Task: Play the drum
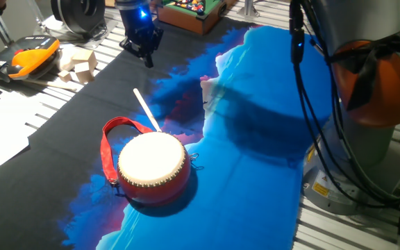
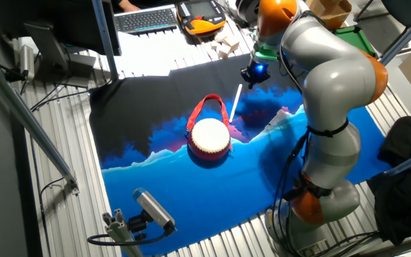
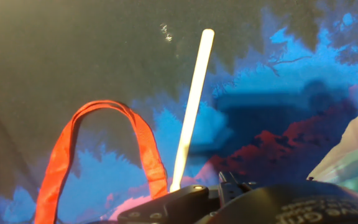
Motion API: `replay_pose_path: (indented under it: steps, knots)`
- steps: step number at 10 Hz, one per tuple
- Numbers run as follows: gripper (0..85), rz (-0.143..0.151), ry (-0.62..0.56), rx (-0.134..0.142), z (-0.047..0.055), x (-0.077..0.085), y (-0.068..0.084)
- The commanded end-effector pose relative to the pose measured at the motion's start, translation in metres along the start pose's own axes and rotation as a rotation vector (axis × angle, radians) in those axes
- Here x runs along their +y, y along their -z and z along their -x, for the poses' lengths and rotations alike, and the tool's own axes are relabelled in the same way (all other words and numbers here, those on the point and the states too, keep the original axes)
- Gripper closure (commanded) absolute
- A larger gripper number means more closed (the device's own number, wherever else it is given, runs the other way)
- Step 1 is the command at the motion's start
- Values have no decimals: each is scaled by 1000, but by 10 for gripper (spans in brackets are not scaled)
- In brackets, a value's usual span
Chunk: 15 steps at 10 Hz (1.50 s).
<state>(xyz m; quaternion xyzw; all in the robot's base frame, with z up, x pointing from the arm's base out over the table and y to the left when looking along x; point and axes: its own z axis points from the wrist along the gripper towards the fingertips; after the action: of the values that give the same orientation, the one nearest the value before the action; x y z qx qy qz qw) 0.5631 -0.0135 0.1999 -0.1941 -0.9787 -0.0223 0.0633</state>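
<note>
The drum (image 1: 153, 163) has a red body and a cream-white head and stands upright on the blue and black cloth (image 1: 255, 104). It also shows in the other fixed view (image 2: 210, 137). Its red strap loop (image 1: 106, 149) (image 3: 98, 143) lies flat on the cloth. A thin white stick (image 1: 146, 110) (image 2: 236, 103) (image 3: 191, 106) lies on the cloth with one end against the drum's far rim. My gripper (image 1: 144, 54) (image 2: 252, 77) hangs above the cloth beyond the stick's far end and holds nothing. The hand view hides the drum and shows my fingers at its bottom edge.
Wooden blocks (image 1: 78, 62) and an orange and black device (image 1: 30, 55) lie off the cloth at the far left. A toy pool table (image 1: 193, 10) stands behind the gripper. My arm's base (image 1: 367, 104) with cables rises at the right. A keyboard (image 2: 145, 18) lies at the far left edge.
</note>
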Motion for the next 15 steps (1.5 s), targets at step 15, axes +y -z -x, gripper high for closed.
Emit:
replay_pose_path:
  steps: [15]
  knots:
    - [510, 45, -139, 97, 87, -3, -41]
